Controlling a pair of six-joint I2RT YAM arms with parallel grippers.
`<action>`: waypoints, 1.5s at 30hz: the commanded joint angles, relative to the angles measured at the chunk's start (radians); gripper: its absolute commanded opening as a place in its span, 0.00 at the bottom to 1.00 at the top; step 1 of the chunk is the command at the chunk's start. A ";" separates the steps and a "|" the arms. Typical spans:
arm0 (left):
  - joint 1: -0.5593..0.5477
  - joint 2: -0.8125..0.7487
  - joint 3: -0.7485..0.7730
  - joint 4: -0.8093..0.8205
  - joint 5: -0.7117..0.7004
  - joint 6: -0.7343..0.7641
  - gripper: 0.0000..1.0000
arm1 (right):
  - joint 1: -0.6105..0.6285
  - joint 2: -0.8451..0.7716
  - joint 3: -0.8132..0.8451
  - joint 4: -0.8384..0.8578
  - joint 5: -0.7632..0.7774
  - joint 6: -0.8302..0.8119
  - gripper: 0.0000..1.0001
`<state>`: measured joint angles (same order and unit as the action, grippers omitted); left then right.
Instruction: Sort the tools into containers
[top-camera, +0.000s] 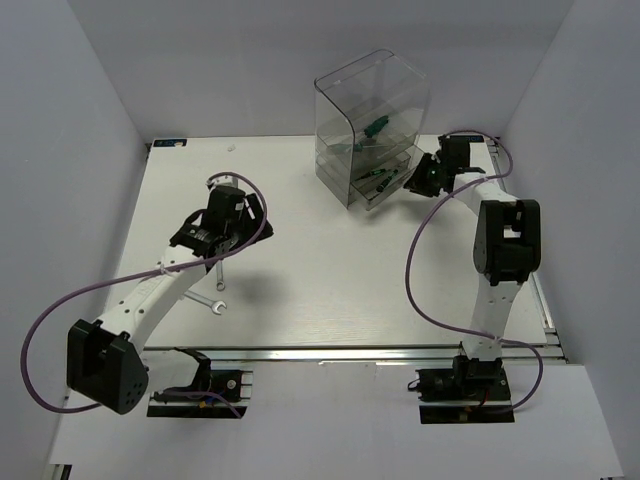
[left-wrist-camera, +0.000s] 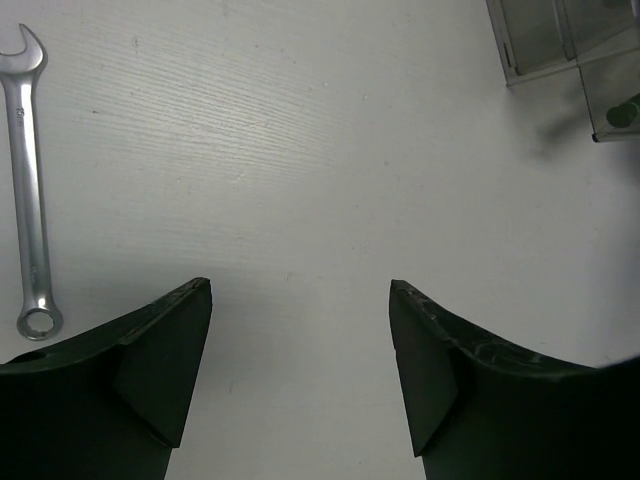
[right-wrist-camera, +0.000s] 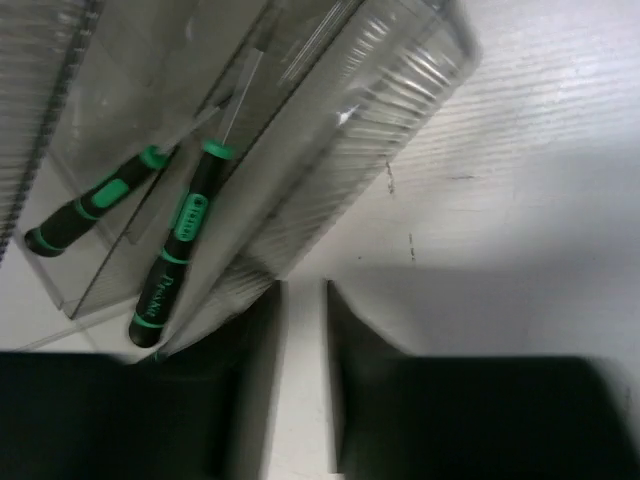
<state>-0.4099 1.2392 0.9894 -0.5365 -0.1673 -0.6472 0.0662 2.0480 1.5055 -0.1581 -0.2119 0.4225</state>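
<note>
**Overhead and wrist views.** A white counter (top-camera: 330, 290) with a faint grain is lying inside plain pale walls (top-camera: 90, 120) on three sides, and a metal rail (top-camera: 350, 352) is running along its near edge. The drawer unit (top-camera: 372, 125), clear and smoky grey, is standing near the far right corner with its lowest drawer (top-camera: 378, 188) pulled out toward the near edge.

The left gripper (left-wrist-camera: 298, 300) is hovering over the left half of the counter, fingers spread wide with only bare surface between them. A silver wrench (left-wrist-camera: 28, 190) is lying flat to their left, apart from them. Overhead, a small wrench (top-camera: 214, 305) is resting beside the left arm toward the near left corner; whether it is the same one cannot be told.

The right gripper (right-wrist-camera: 303, 290) is sitting just beside the open drawer's corner, fingers drawn almost together with a narrow slit between them and nothing in it. Two screwdrivers (right-wrist-camera: 175, 250) are lying in that drawer, and another screwdriver (top-camera: 377, 127) is showing higher in the unit.

The right wrist view is blurring, with the drawer's far end cut off. The left wrist view is catching only a corner of the unit. The full count of screwdrivers cannot be made out through the tinted plastic
</note>
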 joint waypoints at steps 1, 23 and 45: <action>-0.004 -0.067 -0.027 0.033 0.020 -0.019 0.82 | 0.015 0.009 0.067 0.067 -0.063 0.094 0.36; -0.004 -0.069 0.006 -0.010 0.031 -0.034 0.83 | 0.047 0.159 0.138 0.279 -0.222 0.170 0.58; -0.004 -0.073 0.035 -0.062 0.031 -0.048 0.85 | 0.032 0.250 0.022 0.570 -0.296 0.453 0.32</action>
<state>-0.4099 1.1931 0.9813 -0.5816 -0.1383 -0.6891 0.0982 2.2826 1.5467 0.2909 -0.5060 0.8169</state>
